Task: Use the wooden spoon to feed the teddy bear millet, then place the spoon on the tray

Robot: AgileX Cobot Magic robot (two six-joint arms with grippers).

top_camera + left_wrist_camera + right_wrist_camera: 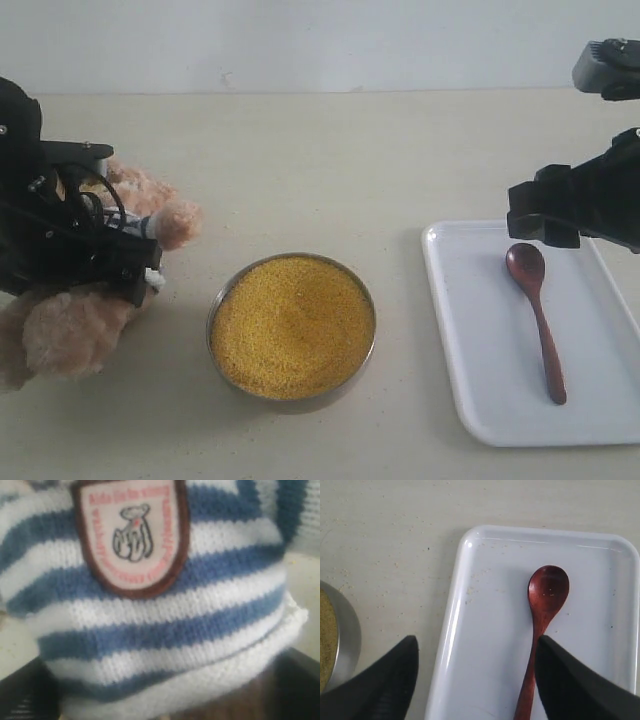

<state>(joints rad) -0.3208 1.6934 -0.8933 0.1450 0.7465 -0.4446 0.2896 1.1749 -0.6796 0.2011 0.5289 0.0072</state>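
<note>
Right wrist view puts the spoon flat on the tray, bowl side up and empty, with its slim handle running under one of my right fingers. My right gripper hangs above it, spread wide and holding nothing. It is not centred on the spoon: one finger is over the handle and the other is out beyond the tray's rim, over the table.

If I drop straight down from here, I think a finger lands on the handle or the rim, and the light tray could tip or skid. The handle lies low on smooth plastic, so a poor pinch may flick it away instead of lifting it.

Just beside the tray sits the metal bowl, heaped with millet. Stray grains dot the table and tray, and a tilted spoon would shed more on the way across.

On the far side of the bowl, my left gripper looks closed on the bear, its fingers flanking the striped shirt. The plush is soft and could sag or twist in my hold. No view shows its mouth, so I risk aiming the spoon wrongly.
</note>
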